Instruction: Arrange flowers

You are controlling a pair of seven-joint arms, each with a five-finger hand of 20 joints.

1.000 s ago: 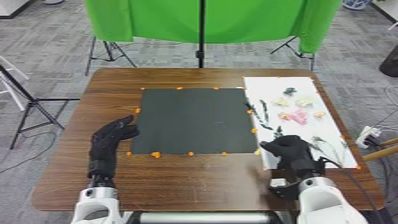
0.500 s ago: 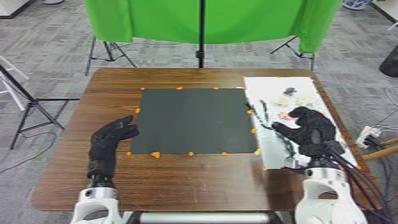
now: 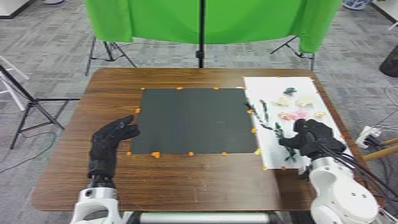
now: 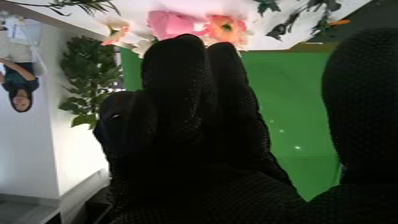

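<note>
In the head view my right hand (image 3: 313, 136) is over the lower right part of the white sheet (image 3: 262, 85), just below the pink flower (image 3: 299, 115). Its fingers look relaxed, holding nothing visible. Pale flowers (image 3: 304, 102) and a small dark green sprig (image 3: 290, 91) lie farther up the sheet; leafy stems (image 3: 265, 112) run along its left side. My left hand (image 3: 115, 132) hovers nearly closed at the dark mat's left edge. The right wrist view has my right hand (image 4: 191, 115) with fingers extended, thumb apart, and a pink flower (image 4: 171, 24) and peach flower (image 4: 226, 28) beyond the fingertips.
A dark square mat (image 3: 194, 120) lies mid-table, with orange pieces (image 3: 155, 155) along its edges. The brown table's wood (image 3: 195, 182) extends in front of it. Behind the table hangs a green cloth (image 3: 160, 22) on a stand.
My right hand first moved up over the flowers with fingers spread, then came back down slightly, uncovering the pale flowers and part of the pink one. The left hand kept still.
</note>
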